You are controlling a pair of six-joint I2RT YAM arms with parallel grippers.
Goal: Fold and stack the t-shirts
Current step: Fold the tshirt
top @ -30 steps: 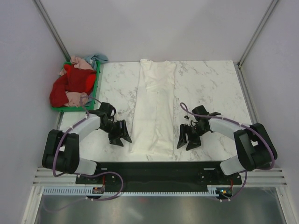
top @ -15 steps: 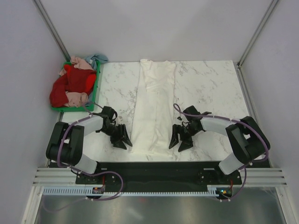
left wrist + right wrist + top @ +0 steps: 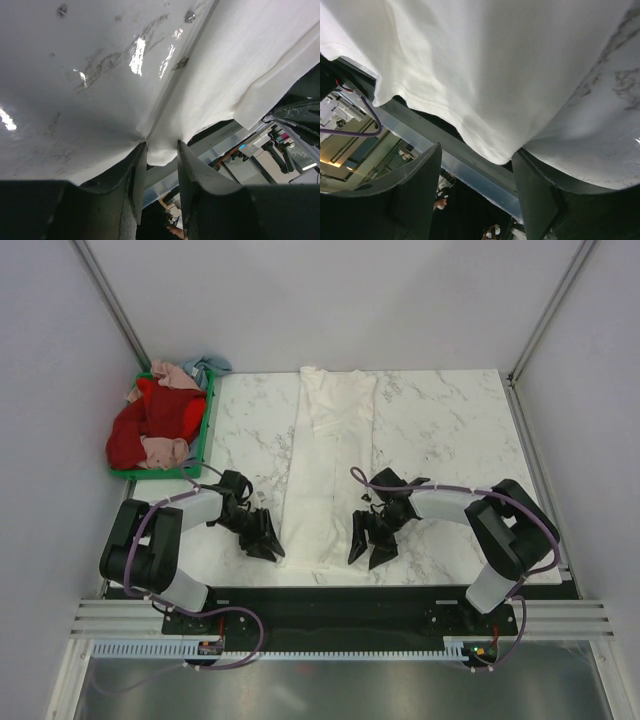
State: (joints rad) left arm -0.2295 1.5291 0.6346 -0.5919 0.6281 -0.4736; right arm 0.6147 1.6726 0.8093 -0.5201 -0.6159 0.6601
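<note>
Pincers flank the cream t-shirt, left pincer closing on its hem, right pincer wide.

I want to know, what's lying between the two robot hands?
The near end of the long cream-white cloth t-shirt, seen from the top camera, between left gripper and right gripper.

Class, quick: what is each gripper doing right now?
Left gripper: nearly closed, closing on the near hem of the white t-shirt.
Right gripper: open, the shirt's hem between its fingers, not clamped.
</note>
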